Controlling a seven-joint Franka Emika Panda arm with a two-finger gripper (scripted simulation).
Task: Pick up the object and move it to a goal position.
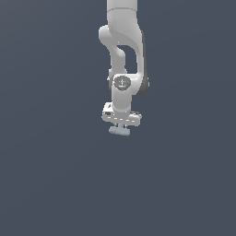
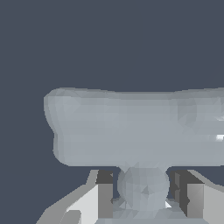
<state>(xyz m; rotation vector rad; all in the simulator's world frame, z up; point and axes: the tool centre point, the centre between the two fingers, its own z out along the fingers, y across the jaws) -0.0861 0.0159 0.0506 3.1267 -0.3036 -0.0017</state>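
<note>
Exterior view, centre of the frame: the object (image 1: 119, 131), a small pale blue-grey oblong piece with rounded ends, lies crosswise directly under the white hand (image 1: 120, 124). Wrist view shows the hand (image 2: 144, 192) clamped on the object's (image 2: 131, 129) rounded stub.

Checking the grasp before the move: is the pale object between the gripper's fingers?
Yes. In the wrist view the object has a stem sitting between the two fingers of the gripper.
</note>
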